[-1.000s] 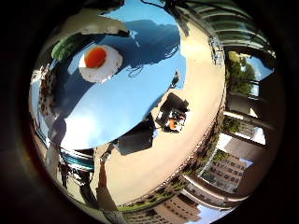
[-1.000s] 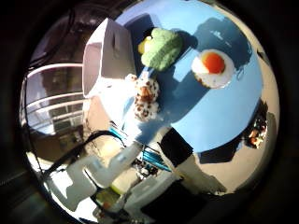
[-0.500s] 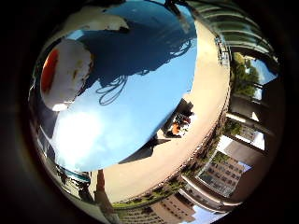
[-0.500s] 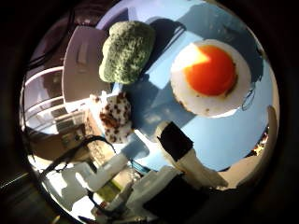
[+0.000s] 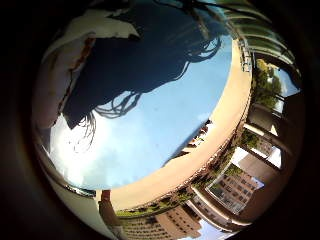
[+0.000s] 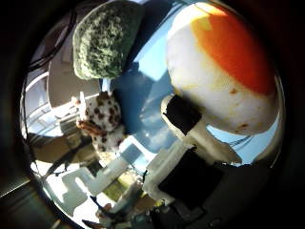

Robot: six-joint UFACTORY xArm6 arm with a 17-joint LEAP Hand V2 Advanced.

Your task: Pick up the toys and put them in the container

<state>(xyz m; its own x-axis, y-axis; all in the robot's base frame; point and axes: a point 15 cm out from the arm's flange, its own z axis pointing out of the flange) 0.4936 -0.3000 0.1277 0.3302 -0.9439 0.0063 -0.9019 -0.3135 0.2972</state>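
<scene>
Hand [image 6: 190,157] hovers close over fried-egg toy [image 6: 224,81]; fingertip [image 6: 180,113] touching it.

**Two palm cameras, close over the table**

The thumb-side view looks out past the hand [image 6: 190,157] at the fried-egg toy [image 6: 224,71], very near. The little-finger-side view faces the blue table [image 5: 165,130] and far buildings [image 5: 235,187]. Both share the egg toy and the table.

fried-egg toy [image 6: 224,71], green toy [image 6: 106,38], spotted toy [image 6: 102,121], white container [image 6: 62,83]
</scene>
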